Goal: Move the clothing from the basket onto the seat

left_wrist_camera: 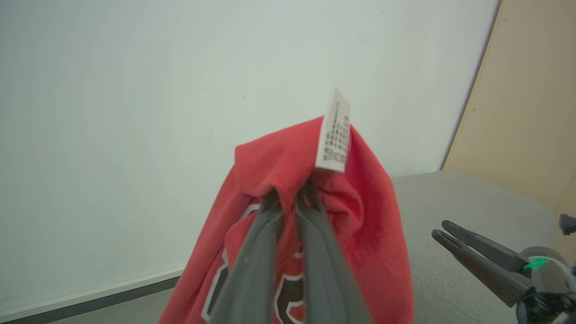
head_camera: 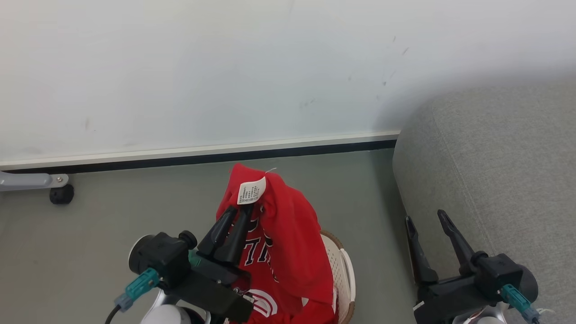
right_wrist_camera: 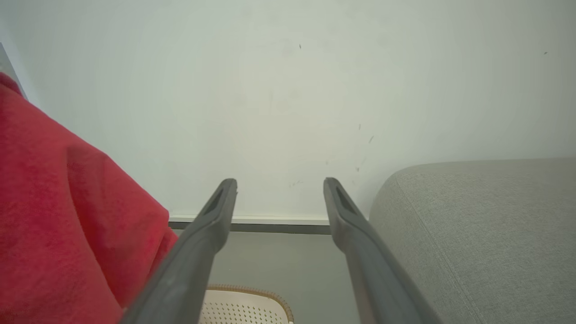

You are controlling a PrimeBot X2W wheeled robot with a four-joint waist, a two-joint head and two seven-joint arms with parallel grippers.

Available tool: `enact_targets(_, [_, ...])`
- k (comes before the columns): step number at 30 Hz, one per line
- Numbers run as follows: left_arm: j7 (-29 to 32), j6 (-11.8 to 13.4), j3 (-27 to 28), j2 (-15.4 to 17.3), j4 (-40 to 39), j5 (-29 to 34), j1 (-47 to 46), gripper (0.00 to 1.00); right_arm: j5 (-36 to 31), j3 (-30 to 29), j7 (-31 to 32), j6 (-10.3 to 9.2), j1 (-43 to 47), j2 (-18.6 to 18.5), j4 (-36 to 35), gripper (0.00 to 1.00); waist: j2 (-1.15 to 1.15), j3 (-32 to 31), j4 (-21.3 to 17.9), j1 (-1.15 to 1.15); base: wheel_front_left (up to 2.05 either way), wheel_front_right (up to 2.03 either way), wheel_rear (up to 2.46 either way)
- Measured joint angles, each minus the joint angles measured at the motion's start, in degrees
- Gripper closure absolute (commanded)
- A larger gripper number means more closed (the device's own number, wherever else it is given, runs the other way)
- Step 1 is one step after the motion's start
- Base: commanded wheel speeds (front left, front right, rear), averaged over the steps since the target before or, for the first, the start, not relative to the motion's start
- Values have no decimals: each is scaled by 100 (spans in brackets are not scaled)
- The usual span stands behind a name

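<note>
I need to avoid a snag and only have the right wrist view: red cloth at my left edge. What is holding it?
Observer: The left end effector is shut on the clothing, pinching its top just under a white tag.
Operator: Has it left the basket?
Observer: Cannot tell. In the head view the clothing hangs down over the basket and runs off the bottom edge.
</note>
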Motion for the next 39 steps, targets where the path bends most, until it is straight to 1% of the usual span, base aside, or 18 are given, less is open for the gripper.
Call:
enact_targets(5, [99,94,5,49,-164,0,1,100,1,8,4,1,1,-2,-48,0,0,6,8,0,0,0,0])
enact_targets(11, [201,149,7,65,-324,-1,26,100,1,66,48,3,1,0,-125,0,0,24,11,0,0,0,0])
enact_targets(14, [259,151,4,68,-355,-1,36,100,0,158,52,35,0,21,-182,0,0,35,10,0,0,0,0])
enact_targets(18, [312,170,-1,76,-428,-1,49,100,0,348,107,148,-2,74,-281,0,0,45,9,0,0,0,0])
enact_targets(24, [401,191,-55,75,-548,-1,48,100,13,833,267,468,-5,212,-323,0,0,73,10,0,0,0,0])
enact_targets(27, [456,191,-89,75,-588,-1,48,100,24,1118,360,573,-22,282,-298,0,0,94,14,0,0,0,0])
enact_targets(33, [541,186,-146,73,-652,-1,32,100,32,1547,514,691,-162,368,-134,0,0,135,35,0,0,0,0])
enact_targets(38, [560,178,-152,71,-657,-1,-13,100,64,1692,564,730,-336,392,7,0,0,154,63,0,0,0,0])
enact_targets(39, [587,145,-154,73,-658,-1,-14,100,87,1730,583,733,-382,396,53,0,0,158,70,0,0,0,0])
